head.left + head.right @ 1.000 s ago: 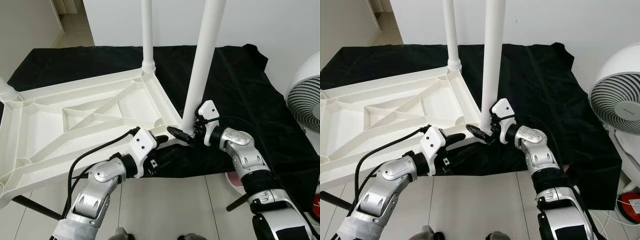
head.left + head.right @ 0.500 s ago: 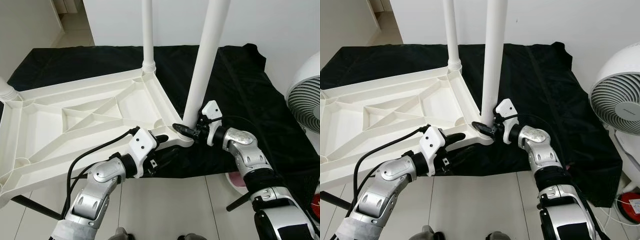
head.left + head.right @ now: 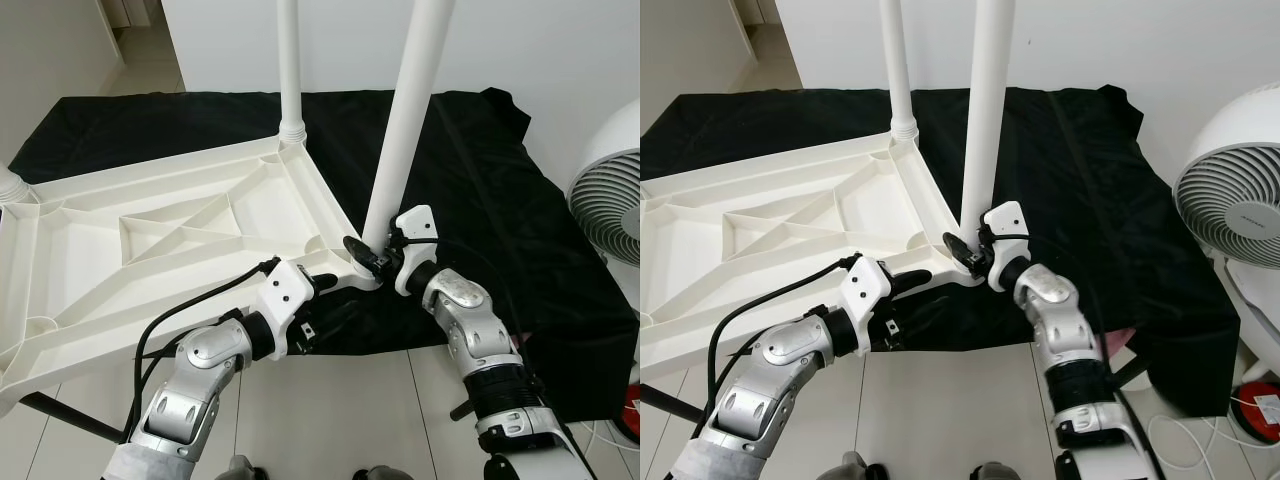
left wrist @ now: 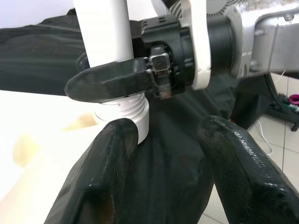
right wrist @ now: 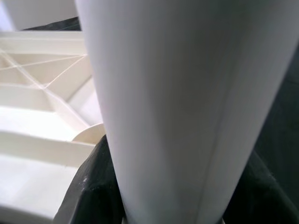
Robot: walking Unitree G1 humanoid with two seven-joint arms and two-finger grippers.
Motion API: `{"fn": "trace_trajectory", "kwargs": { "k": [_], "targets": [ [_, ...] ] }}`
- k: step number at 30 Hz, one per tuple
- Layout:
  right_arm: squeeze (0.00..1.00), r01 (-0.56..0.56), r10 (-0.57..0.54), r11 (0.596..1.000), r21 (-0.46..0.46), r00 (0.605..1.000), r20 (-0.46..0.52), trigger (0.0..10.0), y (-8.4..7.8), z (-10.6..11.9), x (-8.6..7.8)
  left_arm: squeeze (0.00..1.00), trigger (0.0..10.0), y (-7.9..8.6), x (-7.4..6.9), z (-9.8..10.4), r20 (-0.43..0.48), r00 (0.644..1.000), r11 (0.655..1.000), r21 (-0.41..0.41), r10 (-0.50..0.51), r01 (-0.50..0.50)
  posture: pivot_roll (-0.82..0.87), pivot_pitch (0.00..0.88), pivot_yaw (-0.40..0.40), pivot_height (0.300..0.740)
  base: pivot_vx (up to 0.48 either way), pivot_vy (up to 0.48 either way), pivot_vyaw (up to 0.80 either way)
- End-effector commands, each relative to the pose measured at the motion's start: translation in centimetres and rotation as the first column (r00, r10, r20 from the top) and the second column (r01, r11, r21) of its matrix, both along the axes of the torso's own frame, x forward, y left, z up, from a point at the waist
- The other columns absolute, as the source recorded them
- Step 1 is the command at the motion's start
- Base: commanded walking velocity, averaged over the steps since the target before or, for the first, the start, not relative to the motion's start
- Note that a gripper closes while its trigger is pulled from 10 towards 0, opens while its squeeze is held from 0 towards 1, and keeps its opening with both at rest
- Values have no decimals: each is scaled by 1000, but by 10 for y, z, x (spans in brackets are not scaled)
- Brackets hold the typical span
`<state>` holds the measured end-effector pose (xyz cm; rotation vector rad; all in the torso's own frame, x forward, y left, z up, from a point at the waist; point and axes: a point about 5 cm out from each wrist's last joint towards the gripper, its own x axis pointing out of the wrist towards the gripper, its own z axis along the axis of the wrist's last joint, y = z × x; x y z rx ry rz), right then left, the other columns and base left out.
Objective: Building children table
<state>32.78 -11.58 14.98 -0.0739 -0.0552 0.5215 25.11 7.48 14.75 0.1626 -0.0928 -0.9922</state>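
Upside-down white table top lying on a black cloth over a work table, ribbed underside facing up, near edge hanging past the cloth's front edge. At its far corner, one white leg standing upright in its socket. Left gripper just under the table top's near right corner, fingers spread apart and grasping nothing, stopping short of the threaded collar there. Second white leg rising from that same corner socket, leaning slightly. Right gripper clenched around the base of this leg, just above the collar. Well right of the table top, a white fan beside the cloth.
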Motion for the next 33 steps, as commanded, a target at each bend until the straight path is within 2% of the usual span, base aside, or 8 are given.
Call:
{"fn": "trace_trajectory", "kwargs": {
  "k": [1, 6, 14, 15, 24, 25, 30, 33],
  "targets": [
    [0, 97, -96, 995, 36, 995, -41, 10000, 4, -8, -3, 0, 10000, 1, 0, -1, -5, 999, 999, -5, 45, -45, -71, 76, 30, 740, 0, 0, 0],
    [0, 344, -342, 934, 96, 939, -39, 10000, 15, -8, -17, 0, 10000, 1, 2, 0, -4, 999, 999, -4, 44, -44, -73, 76, 29, 740, 0, 0, 0],
    [0, 345, -343, 932, 111, 938, -41, 10000, 21, -4, -21, 0, 10000, 0, 3, 0, -2, 999, 999, -6, 40, -40, -73, 76, 29, 740, 0, 0, 0],
    [1000, 341, -339, 931, 128, 940, -38, 10000, 17, -2, -20, 0, 10000, 0, 3, 0, -2, 999, 999, -6, 37, -37, -80, 79, 37, 740, 0, 0, 0],
    [1000, 236, -234, 965, 118, 972, -29, 10000, 5, 5, -14, 0, 10000, 2, 3, 0, -3, 999, 999, -1, 40, -40, -76, 83, 40, 740, 0, 0, 0],
    [0, 163, -162, 984, 79, 987, -13, 10000, 3, 5, -13, 0, 10000, 2, 2, 0, -4, 999, 999, 2, 40, -40, -74, 79, 40, 740, 0, 0, 0],
    [0, 105, -104, 993, 57, 994, -17, 10000, 0, 5, -11, 0, 10000, 2, 2, 0, -4, 999, 999, 3, 40, -40, -72, 72, 37, 740, 0, 0, 0],
    [0, -109, 111, 992, -58, 993, 30, 10000, -10, 7, -5, 0, 10000, 3, 3, 0, 0, 999, 999, 7, 41, -41, -70, 68, 38, 740, 0, 0, 0]
  ]
}}
